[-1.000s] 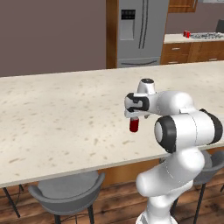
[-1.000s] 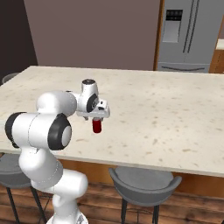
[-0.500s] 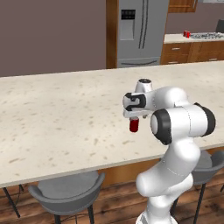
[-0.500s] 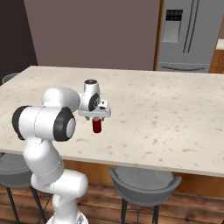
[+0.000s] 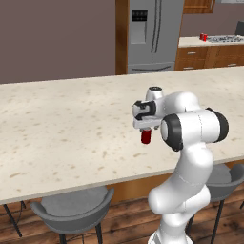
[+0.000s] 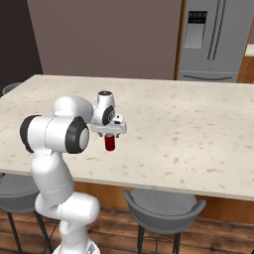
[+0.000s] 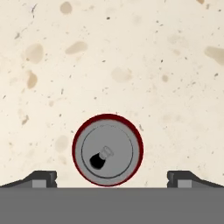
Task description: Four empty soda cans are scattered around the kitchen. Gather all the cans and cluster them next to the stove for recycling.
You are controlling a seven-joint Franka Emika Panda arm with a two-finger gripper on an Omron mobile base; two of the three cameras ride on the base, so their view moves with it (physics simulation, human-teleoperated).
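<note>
Elbow swung up and forward; gripper (image 7: 107,179) shifted slightly forward, fingers wide apart, straddling upright small red soda can (image 7: 107,150) on speckled cream counter (image 7: 131,52).

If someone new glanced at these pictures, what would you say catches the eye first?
Most striking is the red soda can directly beneath the pincer over the pale speckled island counter, its silvery top centred between the wide-apart fingertips in the hand view. Next come two more red cans far off beside the stove, and the steel fridge.
</note>
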